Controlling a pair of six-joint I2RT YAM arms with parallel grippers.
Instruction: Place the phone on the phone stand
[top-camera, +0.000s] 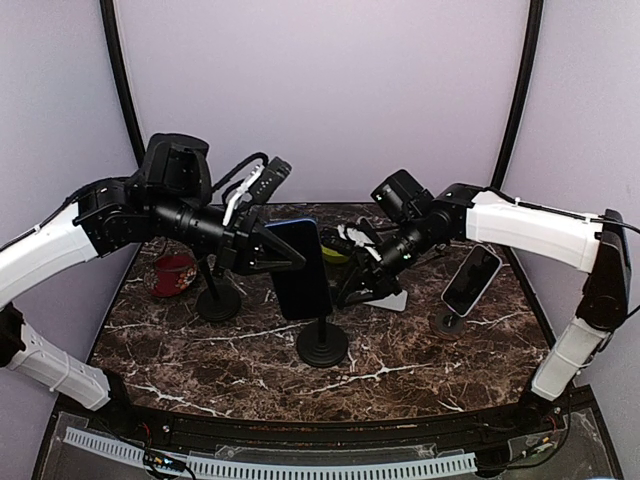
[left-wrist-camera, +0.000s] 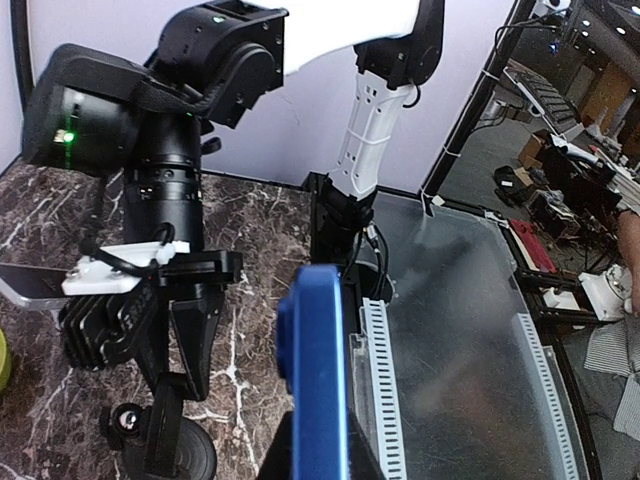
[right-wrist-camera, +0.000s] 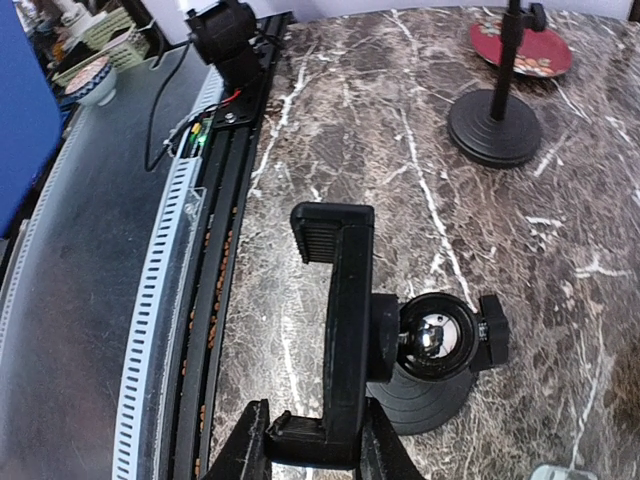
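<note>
Phone (top-camera: 300, 268) sits dead centre of the top view, above the stand (top-camera: 322, 345), with the left gripper (top-camera: 281, 255) closed on its front and back faces. Right gripper (right-wrist-camera: 315, 445) is pinched onto the clamp (right-wrist-camera: 340, 300). It's a slim, rigid, glassy slab, likely slippery and light, so a grip on its faces looks wisest.

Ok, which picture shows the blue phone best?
The top external view: the blue phone shows nearly its whole face, held by the left gripper. The left wrist view shows only its thin edge. The right wrist view catches just a blue strip at its left border.
</note>
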